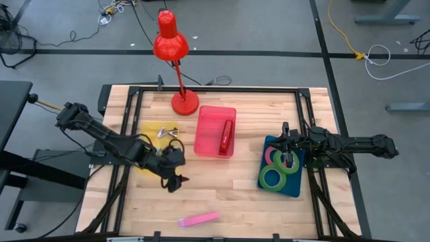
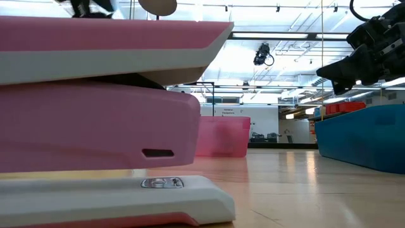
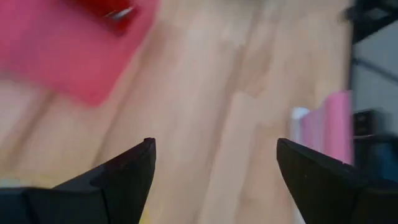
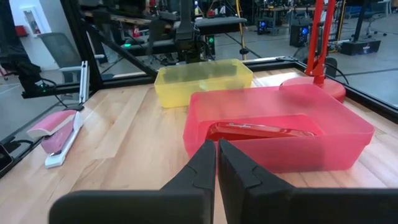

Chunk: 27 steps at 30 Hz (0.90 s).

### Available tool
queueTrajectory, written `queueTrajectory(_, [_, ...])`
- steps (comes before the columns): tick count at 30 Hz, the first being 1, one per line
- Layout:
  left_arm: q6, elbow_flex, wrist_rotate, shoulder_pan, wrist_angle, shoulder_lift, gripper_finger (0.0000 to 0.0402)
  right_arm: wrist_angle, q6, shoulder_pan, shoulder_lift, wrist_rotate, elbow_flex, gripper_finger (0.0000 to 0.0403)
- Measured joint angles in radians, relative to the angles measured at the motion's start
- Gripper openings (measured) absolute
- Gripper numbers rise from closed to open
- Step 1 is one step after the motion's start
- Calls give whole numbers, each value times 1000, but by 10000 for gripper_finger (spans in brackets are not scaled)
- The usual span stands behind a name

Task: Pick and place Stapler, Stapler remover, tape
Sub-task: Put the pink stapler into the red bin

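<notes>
Three tape rolls [image 1: 281, 167] lying in blue bin [image 1: 294, 187], partly hidden under right gripper [image 1: 287, 159], fingers together. Left gripper [image 1: 176, 181] spread apart, empty, above bare surface [image 1: 228, 195]. Pink stapler [image 1: 199, 219] near front edge.

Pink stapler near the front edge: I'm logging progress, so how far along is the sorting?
Done: a red stapler lies in the pink bin, three tape rolls in the blue bin, a staple remover in the yellow bin. In hand: nothing; the left claw is open. Left: the pink stapler on the table.
</notes>
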<state>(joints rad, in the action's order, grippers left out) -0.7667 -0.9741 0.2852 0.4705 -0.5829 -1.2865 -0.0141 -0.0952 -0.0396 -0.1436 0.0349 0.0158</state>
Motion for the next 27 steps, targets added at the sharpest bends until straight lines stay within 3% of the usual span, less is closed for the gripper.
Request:
queueTrajectory(15, [280, -1, -70, 101, 339, -178, 335, -11, 0, 0, 0, 7, 0, 21])
queueTrajectory(21, [274, -1, -137, 130, 456, -233, 335, -12, 0, 0, 0, 8, 0, 21])
queueTrajectory(27, [184, -4, -144, 137, 456, -241, 335, -14, 0, 0, 0, 8, 0, 21])
